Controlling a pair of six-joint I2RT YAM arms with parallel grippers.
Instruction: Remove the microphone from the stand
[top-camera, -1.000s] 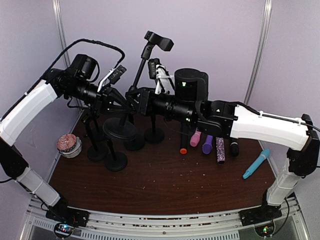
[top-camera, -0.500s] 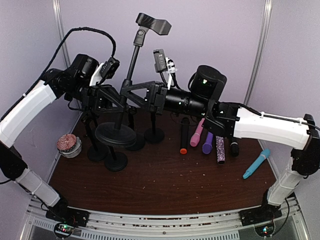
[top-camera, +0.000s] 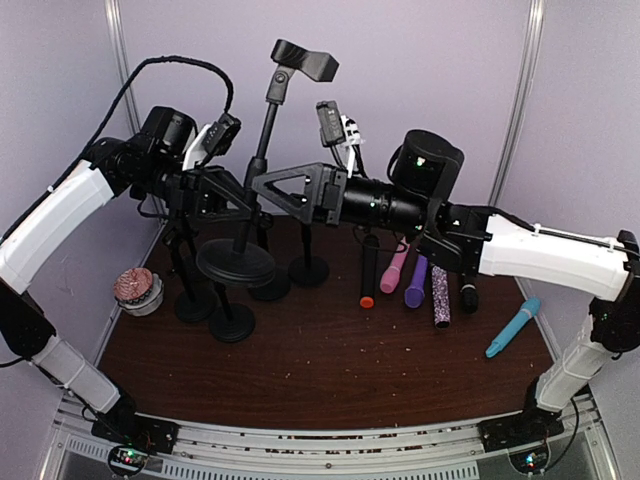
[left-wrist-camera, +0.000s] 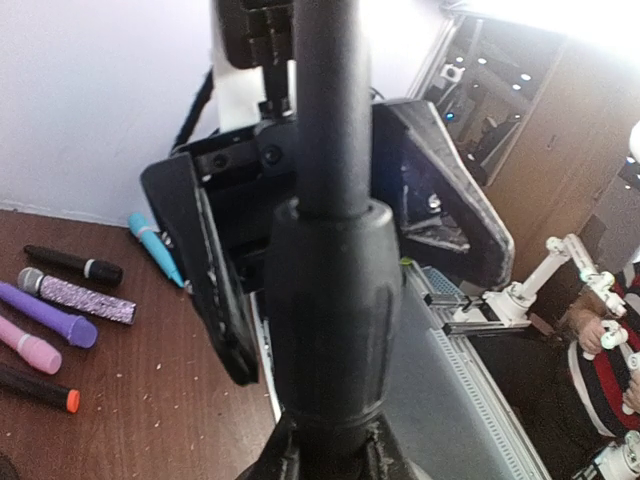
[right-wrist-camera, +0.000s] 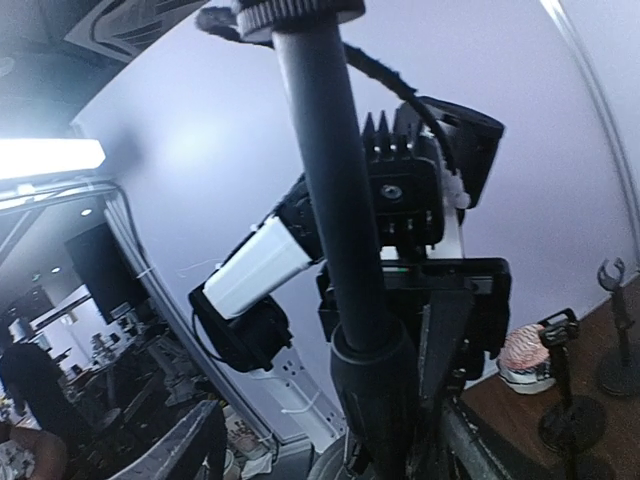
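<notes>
Look at that: the forked black clip (top-camera: 305, 60) at the top of the tall black microphone stand (top-camera: 262, 150) sat empty, with no microphone in it. Over on the right of the brown wooden surface (top-camera: 320, 370) lay a row of loose handheld microphones (top-camera: 415, 283): pink, purple, glittery, black, and a blue one a little apart. Which of them belonged to this stand, I couldn't tell. By my reckoning the removing itself was done. What was left was to close the right pincer on the pole again, then set the stand down and let go of it, because its round base (top-camera: 236, 262) looked to be hanging above the surface with the pole leaning.

The left pincer (top-camera: 232, 195) was clamped tight on the pole, low down by the thick collar, and carried the whole thing. The right pincer (top-camera: 266, 187) was at the same pole from the other side, jaws spread wide with one finger on either side. From the wrist views there was daylight between fingers and pole, so it was gripping nothing.
</notes>
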